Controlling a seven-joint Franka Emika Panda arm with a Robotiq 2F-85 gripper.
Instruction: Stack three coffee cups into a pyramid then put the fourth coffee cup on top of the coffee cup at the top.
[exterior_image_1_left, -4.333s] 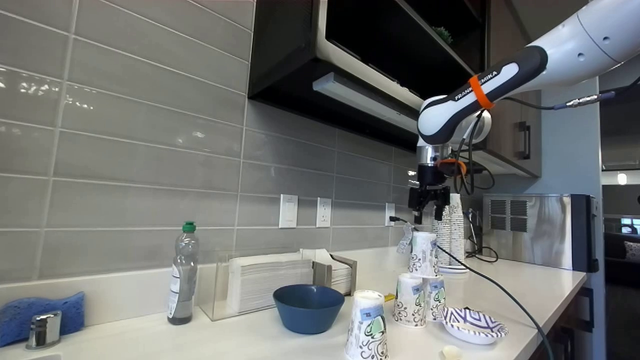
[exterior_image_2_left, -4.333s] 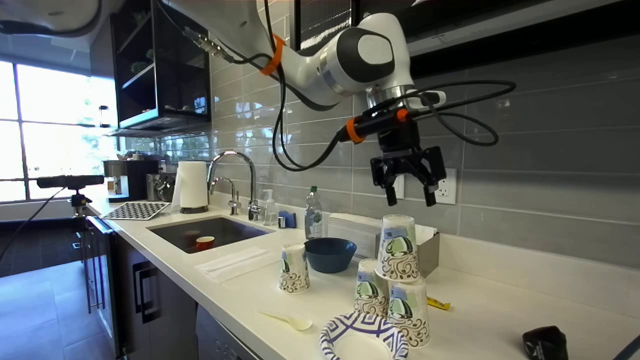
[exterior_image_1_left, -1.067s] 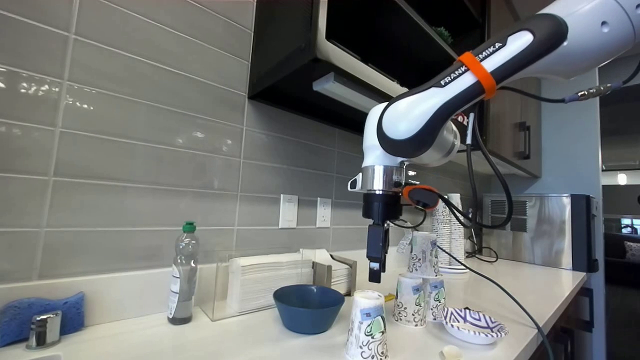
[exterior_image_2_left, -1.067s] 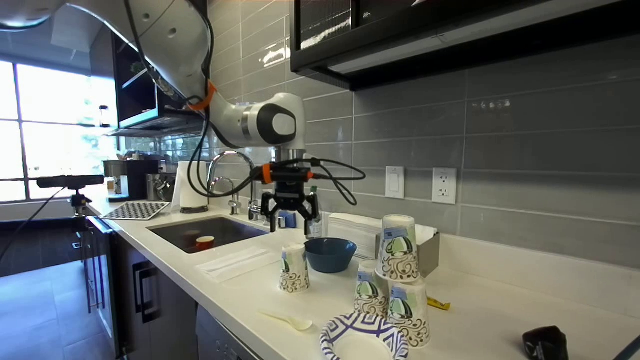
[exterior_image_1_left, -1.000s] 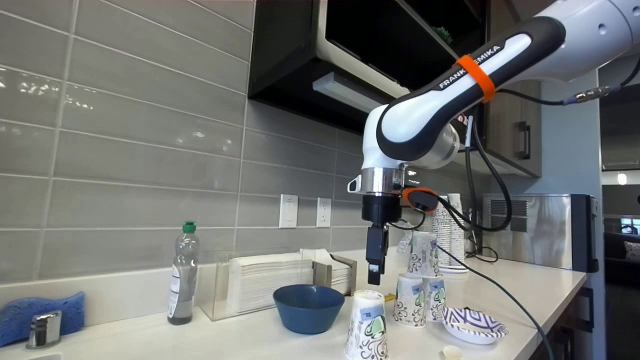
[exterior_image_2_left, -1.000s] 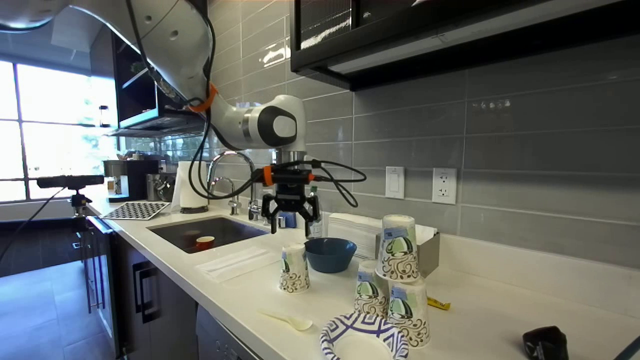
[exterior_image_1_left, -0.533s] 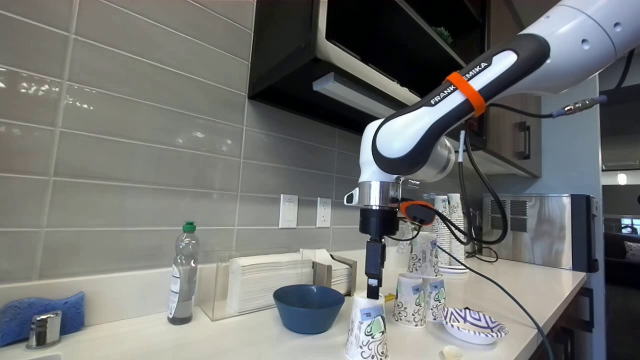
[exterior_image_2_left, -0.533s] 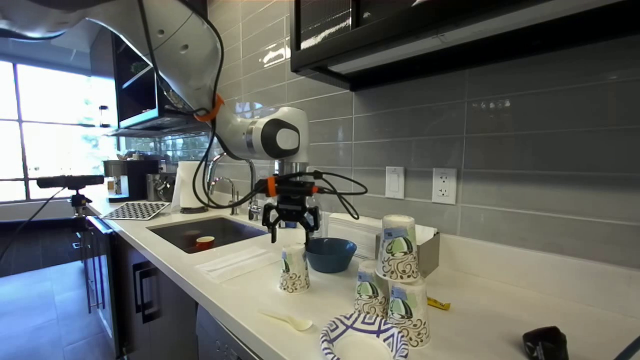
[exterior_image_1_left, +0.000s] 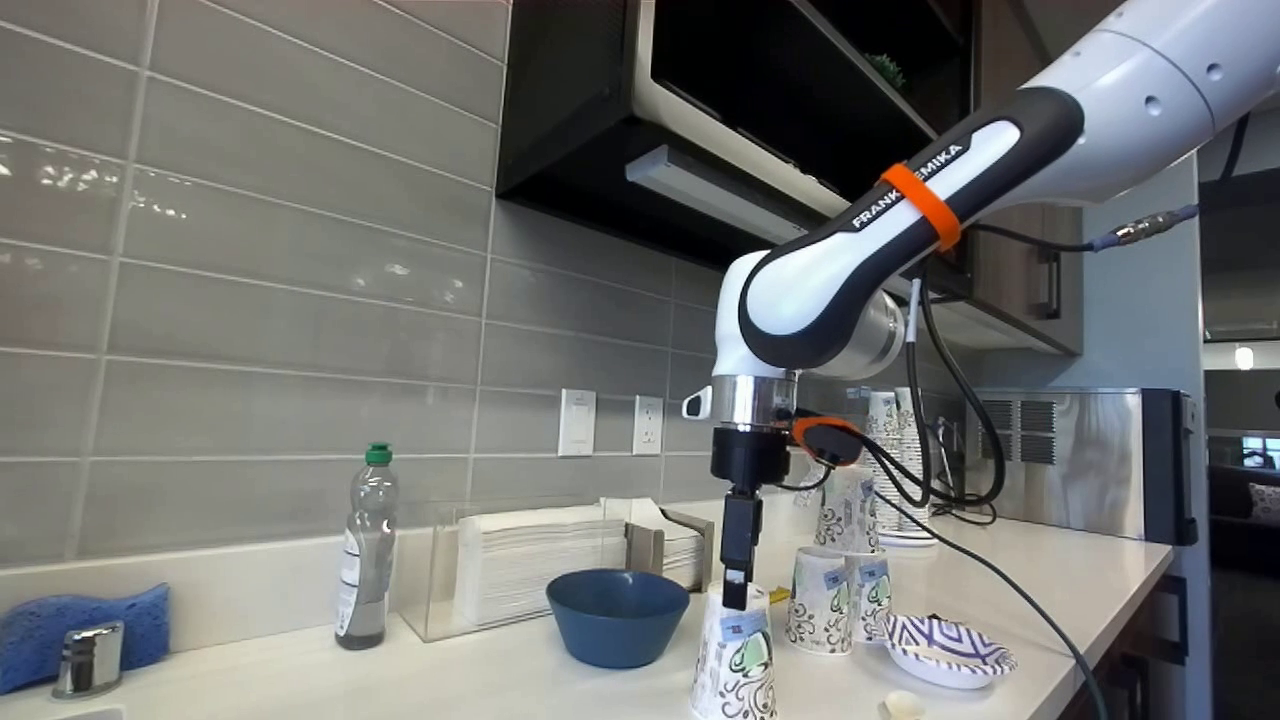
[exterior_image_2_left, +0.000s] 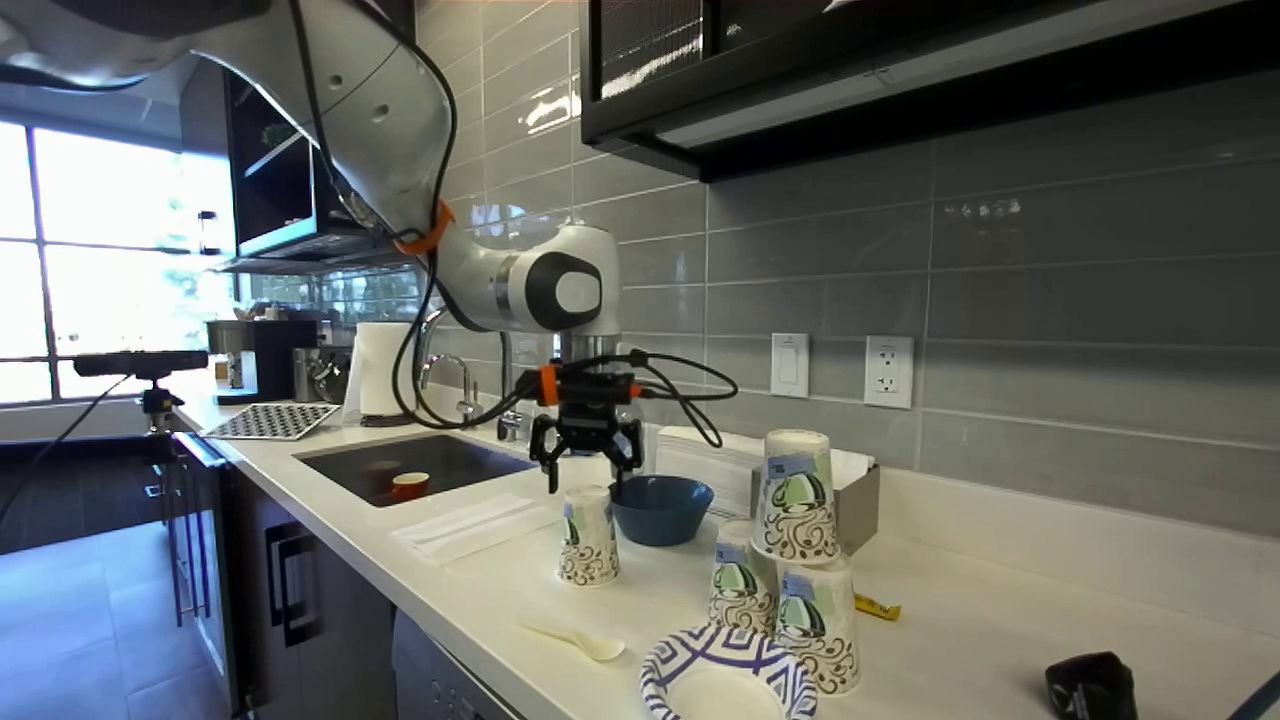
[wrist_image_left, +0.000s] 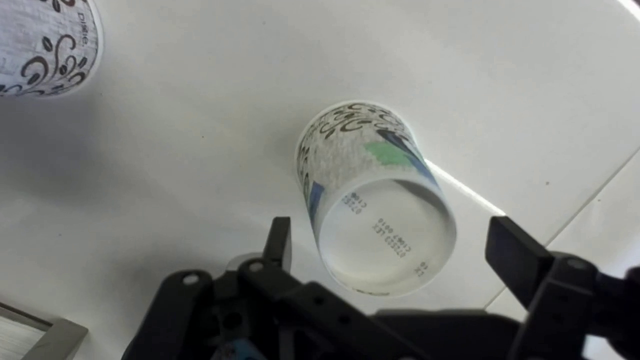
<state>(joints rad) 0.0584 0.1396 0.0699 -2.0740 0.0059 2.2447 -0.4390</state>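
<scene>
Three upside-down white patterned cups form a pyramid: the top cup (exterior_image_2_left: 797, 500) rests on two bottom cups (exterior_image_2_left: 742, 580) (exterior_image_2_left: 818, 630). It also shows in an exterior view, with its top cup (exterior_image_1_left: 846, 512). The fourth coffee cup (exterior_image_2_left: 588, 545) stands alone upside down, nearer the sink; it shows in an exterior view (exterior_image_1_left: 735, 660) and in the wrist view (wrist_image_left: 345, 155). My gripper (exterior_image_2_left: 585, 488) is open over the fourth cup. In the wrist view, the fingers (wrist_image_left: 390, 235) stand either side of its raised base, with gaps both sides. In an exterior view the fingertips are about level with its top.
A dark-blue bowl (exterior_image_2_left: 662, 510) stands close beside the fourth cup. A napkin holder (exterior_image_1_left: 540, 560), a bottle (exterior_image_1_left: 365, 560), a patterned dish (exterior_image_2_left: 730, 685) and a spoon (exterior_image_2_left: 580, 640) lie around. Tall cup stacks (exterior_image_1_left: 910, 470) stand behind the pyramid. The sink (exterior_image_2_left: 430, 465) is beyond.
My open gripper has moved from above the pyramid to the lone fourth cup, turned at the wrist, and lowered to that cup's top. The cups have not moved.
</scene>
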